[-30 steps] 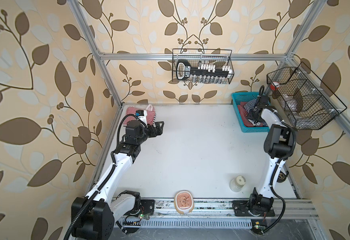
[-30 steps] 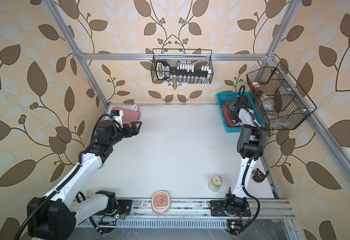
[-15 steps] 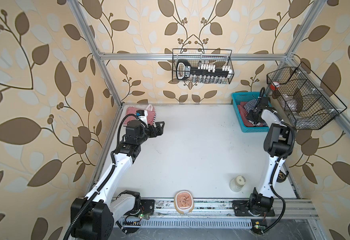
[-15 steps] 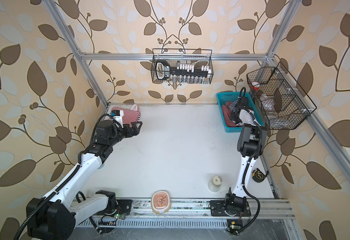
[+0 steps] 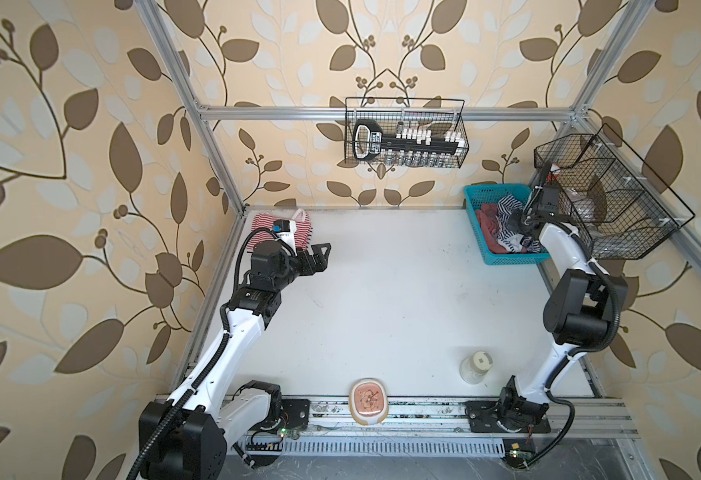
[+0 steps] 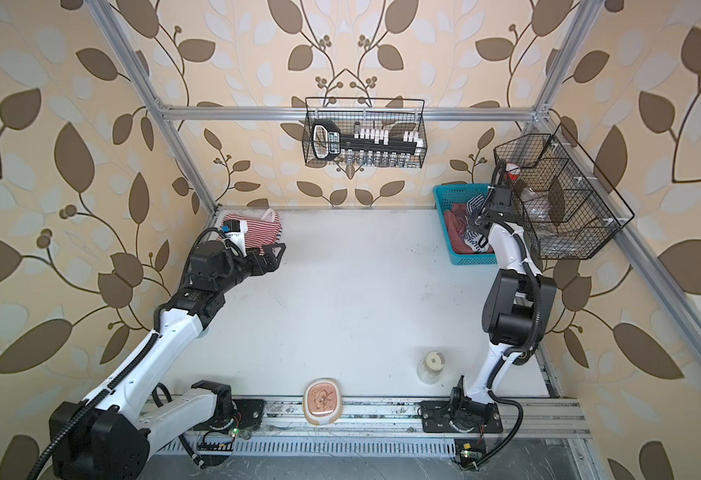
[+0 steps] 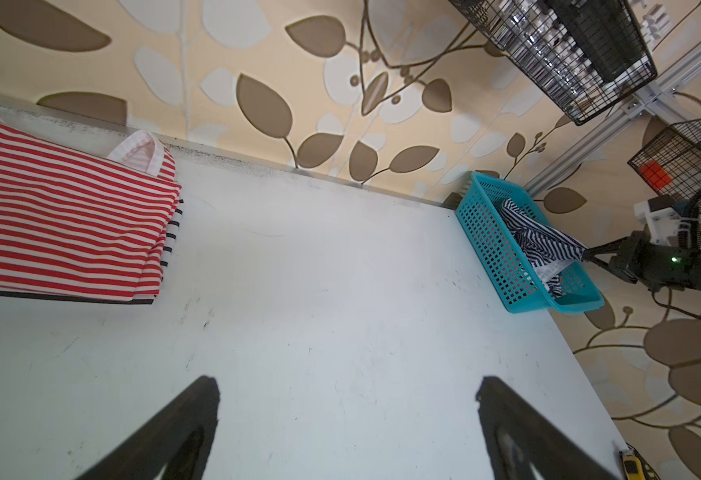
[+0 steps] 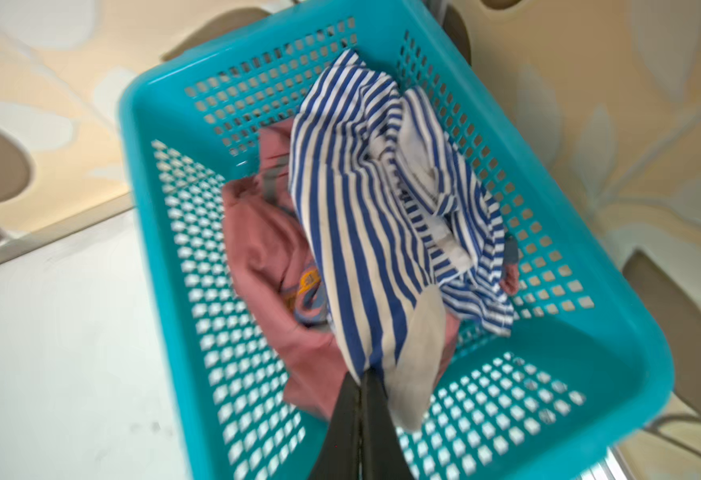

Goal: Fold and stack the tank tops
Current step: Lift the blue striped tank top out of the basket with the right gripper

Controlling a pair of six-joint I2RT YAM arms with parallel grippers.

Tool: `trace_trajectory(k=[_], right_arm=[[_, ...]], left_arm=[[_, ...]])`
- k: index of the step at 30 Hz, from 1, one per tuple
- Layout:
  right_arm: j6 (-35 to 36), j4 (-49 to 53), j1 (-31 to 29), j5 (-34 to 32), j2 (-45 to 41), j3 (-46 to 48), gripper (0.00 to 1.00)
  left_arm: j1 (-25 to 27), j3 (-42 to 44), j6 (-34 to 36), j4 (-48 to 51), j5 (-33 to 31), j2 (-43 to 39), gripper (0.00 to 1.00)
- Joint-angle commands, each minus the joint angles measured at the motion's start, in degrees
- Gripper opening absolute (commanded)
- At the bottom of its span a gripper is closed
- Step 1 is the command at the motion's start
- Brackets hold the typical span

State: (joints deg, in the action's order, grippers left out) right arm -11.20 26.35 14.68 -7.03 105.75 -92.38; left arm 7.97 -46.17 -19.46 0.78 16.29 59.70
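Tank tops: navy-and-white striped top [image 8: 361,199] pinched at edge by right hand [image 8: 360,380], fingers pressed together on cloth, fabric stretched from teal basket [image 8: 145,174] up to fingertips. Under it, dusty red top [image 8: 265,249] bunched in same basket, at 2 o'clock of bench [image 5: 382,299]. Toward 10 o'clock, left hand [image 5: 319,254] spread wide, holding nothing, above bench. In 10 o'clock corner, red-and-white striped top [image 5: 263,220] lies folded, just beside left hand.
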Motion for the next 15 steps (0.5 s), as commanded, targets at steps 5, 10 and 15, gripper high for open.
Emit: trace_trajectory(k=[5, 10, 15], right_arm=[[-0.3, -5.1, -1.6, 4.0, -13.5, 0.1, 0.00], [-1.4, -7.9, -3.0, 8.0, -21.5, -1.6, 0.00], [-3.3, -10.7, -3.9, 13.1, -27.8, -4.4, 0.00]], left_arm=[[0.7, -1.7, 1.0, -1.5, 1.2, -3.1, 0.99], [0.8, -1.5, 0.8, -1.6, 1.2, -3.8, 0.99], [0.9, -1.4, 0.7, -1.7, 1.2, -4.4, 0.99]])
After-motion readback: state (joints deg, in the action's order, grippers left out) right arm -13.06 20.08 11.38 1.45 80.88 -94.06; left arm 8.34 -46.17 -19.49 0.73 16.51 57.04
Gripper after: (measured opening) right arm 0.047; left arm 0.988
